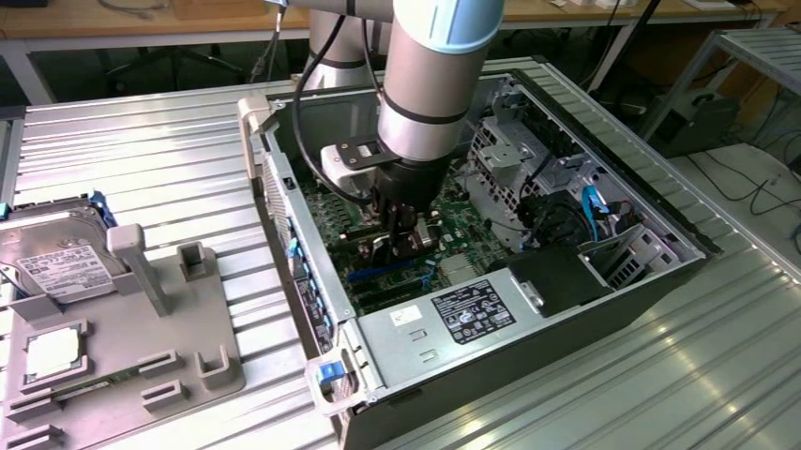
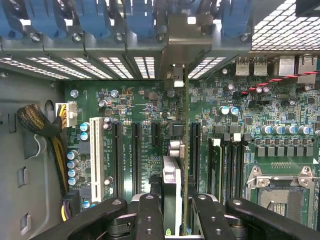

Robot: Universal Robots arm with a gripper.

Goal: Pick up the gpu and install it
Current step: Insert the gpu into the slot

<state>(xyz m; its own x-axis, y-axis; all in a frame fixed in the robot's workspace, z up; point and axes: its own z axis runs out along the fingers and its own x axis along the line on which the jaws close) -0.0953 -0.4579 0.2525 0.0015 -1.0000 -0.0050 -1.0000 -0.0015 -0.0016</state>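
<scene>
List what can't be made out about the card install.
- Wrist view: whether the green circuit-board card with silver bracket is seated in its slot; the edge-on card covers it.
- Exterior view: that card, behind the black tool and grey arm.
- Exterior view: black power-supply label print, too small.
</scene>
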